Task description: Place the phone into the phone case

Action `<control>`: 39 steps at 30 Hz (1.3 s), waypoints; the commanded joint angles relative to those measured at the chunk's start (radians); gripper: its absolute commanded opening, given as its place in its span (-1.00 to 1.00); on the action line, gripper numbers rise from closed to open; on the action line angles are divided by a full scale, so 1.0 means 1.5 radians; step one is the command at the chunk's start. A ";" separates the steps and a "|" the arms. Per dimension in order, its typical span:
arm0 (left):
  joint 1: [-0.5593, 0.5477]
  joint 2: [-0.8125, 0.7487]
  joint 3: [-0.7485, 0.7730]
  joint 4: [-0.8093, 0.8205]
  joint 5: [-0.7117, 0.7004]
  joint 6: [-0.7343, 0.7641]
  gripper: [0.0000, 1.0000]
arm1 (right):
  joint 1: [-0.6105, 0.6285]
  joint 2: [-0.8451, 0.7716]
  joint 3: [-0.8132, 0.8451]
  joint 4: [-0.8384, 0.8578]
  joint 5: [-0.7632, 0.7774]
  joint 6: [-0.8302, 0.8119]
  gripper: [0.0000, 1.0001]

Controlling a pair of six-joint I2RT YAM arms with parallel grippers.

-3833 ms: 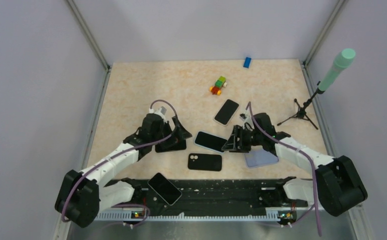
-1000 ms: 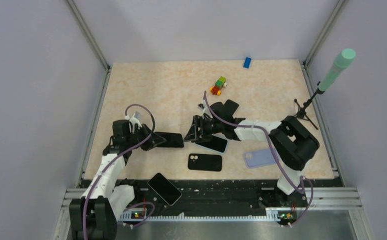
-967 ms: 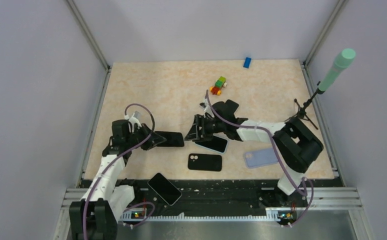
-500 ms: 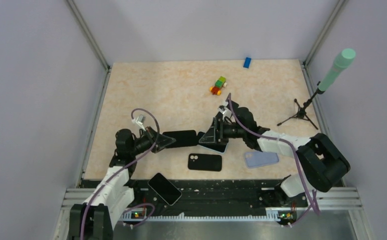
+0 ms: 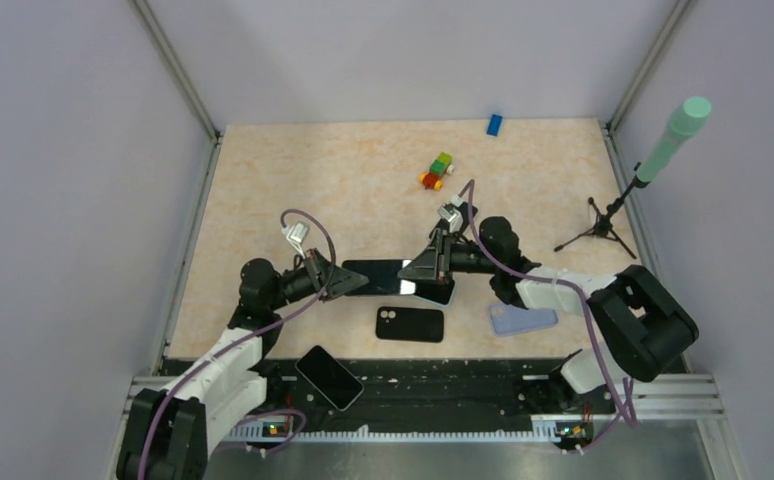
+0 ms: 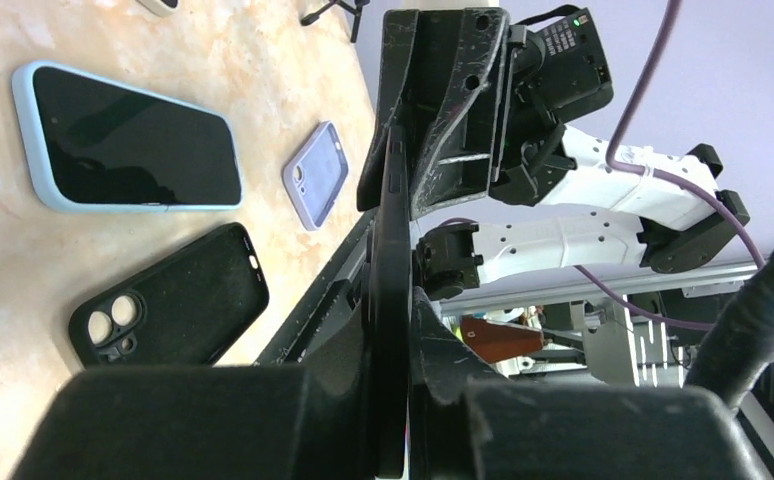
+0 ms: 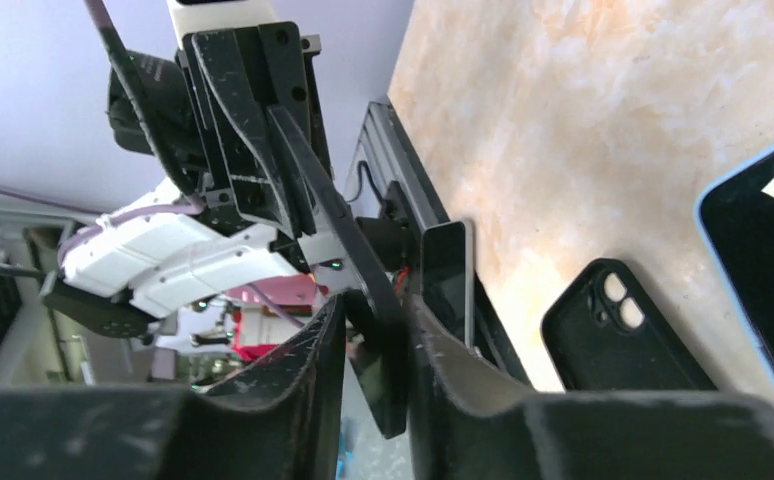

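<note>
A black phone (image 5: 373, 277) hangs level above the table, held at its left end. My left gripper (image 5: 338, 281) is shut on its left end; in the left wrist view the phone (image 6: 395, 200) stands edge-on between the fingers (image 6: 433, 330). My right gripper (image 5: 427, 268) is closing on the right end, and the phone (image 7: 348, 240) slants between its fingers (image 7: 423, 340), touching them. The black phone case (image 5: 410, 324) lies flat on the table just below, camera cutout to the left, also in the wrist views (image 6: 173, 310) (image 7: 628, 330).
A phone in a light-blue case (image 5: 435, 291) lies under the right gripper. A lavender case (image 5: 523, 318) lies to the right. Another phone (image 5: 328, 377) rests on the front rail. Toy blocks (image 5: 438, 170), a blue block (image 5: 494, 124) and a tripod (image 5: 603, 228) stand farther back.
The left arm has carried the black phone rightward toward the middle. The right gripper has swung back from the left, met the phone's right end and is closing on it.
</note>
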 commanded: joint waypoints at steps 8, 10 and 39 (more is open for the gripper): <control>-0.007 0.009 0.007 0.051 -0.027 0.008 -0.63 | 0.004 0.003 -0.014 0.165 -0.061 0.070 -1.00; -0.007 0.016 0.010 0.033 -0.026 0.014 -0.25 | 0.003 -0.001 -0.015 0.151 -0.057 0.060 -1.00; -0.023 0.036 0.022 -0.410 -0.145 0.259 0.48 | -0.050 -0.263 -0.036 -0.428 0.077 -0.139 -1.00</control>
